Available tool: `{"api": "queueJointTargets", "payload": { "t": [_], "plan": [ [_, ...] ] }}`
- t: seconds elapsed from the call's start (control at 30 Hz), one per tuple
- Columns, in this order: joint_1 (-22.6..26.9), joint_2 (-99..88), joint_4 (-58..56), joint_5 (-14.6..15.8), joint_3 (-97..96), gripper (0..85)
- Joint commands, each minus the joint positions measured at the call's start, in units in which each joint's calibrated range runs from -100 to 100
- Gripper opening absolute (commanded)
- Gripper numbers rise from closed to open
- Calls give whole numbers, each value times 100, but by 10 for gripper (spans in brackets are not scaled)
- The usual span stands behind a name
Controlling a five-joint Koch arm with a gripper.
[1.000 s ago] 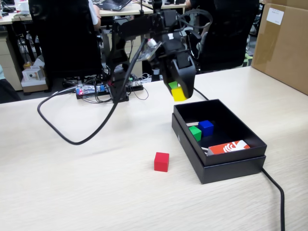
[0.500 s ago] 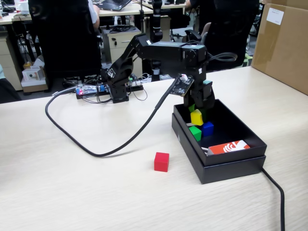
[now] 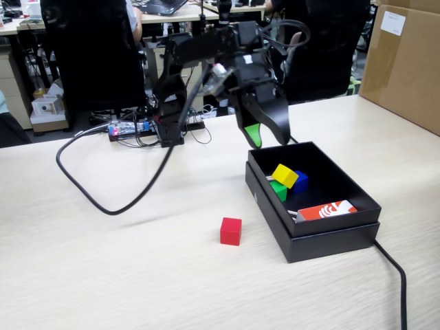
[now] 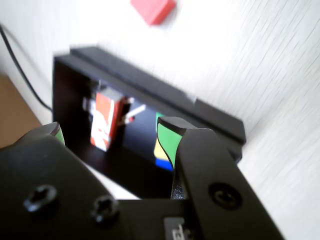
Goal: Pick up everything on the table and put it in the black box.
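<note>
The gripper (image 3: pixel 267 139) is held empty above the black box (image 3: pixel 357 196), jaws spread. Yellow cube (image 3: pixel 284 175), green cube (image 3: pixel 278 190), blue cube (image 3: pixel 300 181) and a card (image 3: pixel 327 210) are inside; the blue is partly hidden. The red cube (image 3: pixel 231 231) is left on the table (image 3: pixel 103 261).

Counter (image 3: pixel 103 275): pale beige wood grain, large and flat. Directly on it: black box (image 3: pixel 330 242), right of centre in the fixed view; red cube (image 3: pixel 231 231) just left of the box, not touching; big brown carton (image 3: pixel 402 65) at far right; black cable (image 3: pixel 89 185) looping at left; another cable (image 3: pixel 395 275) running off from the box's near corner.
</note>
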Motion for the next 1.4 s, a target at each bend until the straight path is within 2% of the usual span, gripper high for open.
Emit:
{"api": "queueJointTargets", "payload": {
  "t": [0.0, 0.13, 0.2, 0.27, 0.43, 1.0, 1.13, 1.23, 1.27, 1.37],
  "plan": [
    [-303, -440, 2, -190, 66, 395],
    [-591, 7, 11, -274, 93, 396],
    [-679, 489, 11, -283, 292, 437],
    [-742, 1281, 11, -283, 773, 440],
    [-737, 2704, 28, -239, 1680, 440],
    [-615, 4219, 20, -127, 2051, 436],
    [-576, 4517, 20, -103, 2169, 395],
    [-576, 4540, 20, -49, 2178, 271],
    [-576, 4528, 20, -44, 2178, 205],
    [-591, 4471, 20, -39, 2196, 137]
  ]
}}
